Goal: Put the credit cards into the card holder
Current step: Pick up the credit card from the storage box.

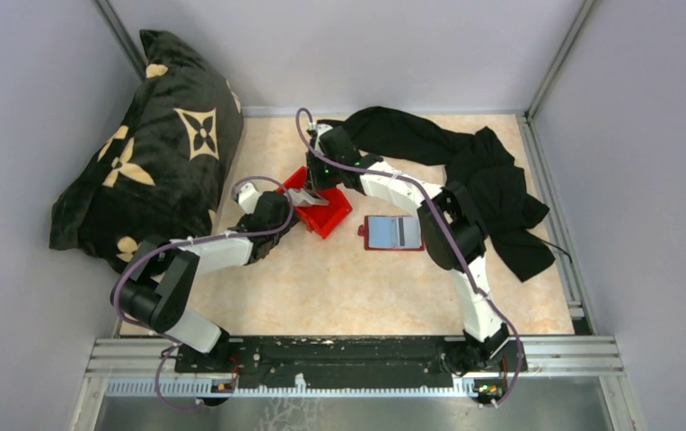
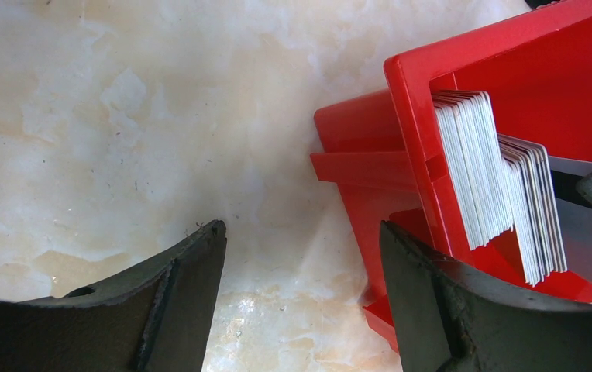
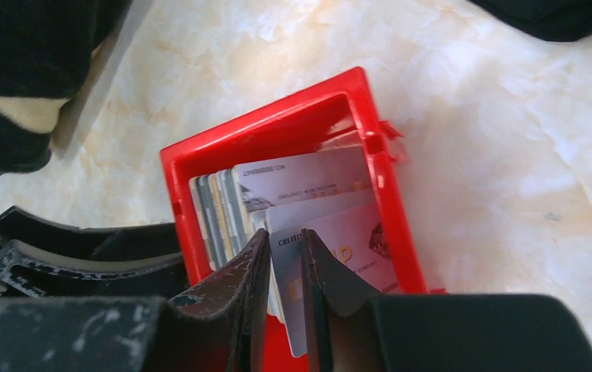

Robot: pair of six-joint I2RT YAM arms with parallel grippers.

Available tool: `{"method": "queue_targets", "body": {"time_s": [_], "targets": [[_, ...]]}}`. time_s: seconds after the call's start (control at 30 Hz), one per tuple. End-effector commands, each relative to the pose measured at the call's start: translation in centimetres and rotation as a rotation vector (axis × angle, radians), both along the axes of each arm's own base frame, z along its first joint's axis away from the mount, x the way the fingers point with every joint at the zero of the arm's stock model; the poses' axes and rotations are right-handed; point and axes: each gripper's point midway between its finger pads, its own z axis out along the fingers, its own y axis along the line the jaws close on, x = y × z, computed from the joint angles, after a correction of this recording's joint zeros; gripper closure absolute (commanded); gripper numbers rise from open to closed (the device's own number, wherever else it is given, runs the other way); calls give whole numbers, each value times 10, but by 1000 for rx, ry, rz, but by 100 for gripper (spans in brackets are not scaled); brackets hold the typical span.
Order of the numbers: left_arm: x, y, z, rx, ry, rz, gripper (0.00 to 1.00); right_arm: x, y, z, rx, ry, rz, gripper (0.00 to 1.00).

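Note:
Several pale credit cards (image 3: 301, 178) stand on edge in a bright red plastic bin (image 3: 277, 132); the left wrist view shows them as two stacks (image 2: 471, 163). My right gripper (image 3: 285, 240) reaches down into the bin, its jaws narrow but open, with one card (image 3: 332, 263) standing slantwise in the gap. My left gripper (image 2: 301, 232) is wide open beside the bin (image 2: 510, 70), one finger against its outer wall, holding nothing. The dark red card holder (image 1: 393, 233) lies open on the table to the right of the bin (image 1: 330, 215), pale pockets up.
A black patterned pillow (image 1: 155, 153) leans at the back left. A black cloth (image 1: 474, 171) is heaped at the back right, reaching down past the card holder. Grey walls and metal rails enclose the marbled table (image 1: 339, 287).

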Motion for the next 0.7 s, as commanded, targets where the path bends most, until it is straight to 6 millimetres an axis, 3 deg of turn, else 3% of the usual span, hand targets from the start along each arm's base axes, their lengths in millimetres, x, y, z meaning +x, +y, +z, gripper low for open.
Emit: {"method": "queue_targets", "body": {"time_s": [0.0, 0.23, 0.43, 0.67], "targets": [[9, -5, 7, -14, -22, -13, 21, 10, -20, 47, -48, -135, -71, 82], [9, -3, 10, 6, -29, -18, 21, 17, -33, 57, -137, -225, -125, 87], [16, 2, 18, 47, -39, -18, 20, 21, -40, 72, -158, -274, -153, 97], [2, 14, 22, 57, -32, 11, 20, 20, -47, 99, -149, -338, -170, 100]]}}
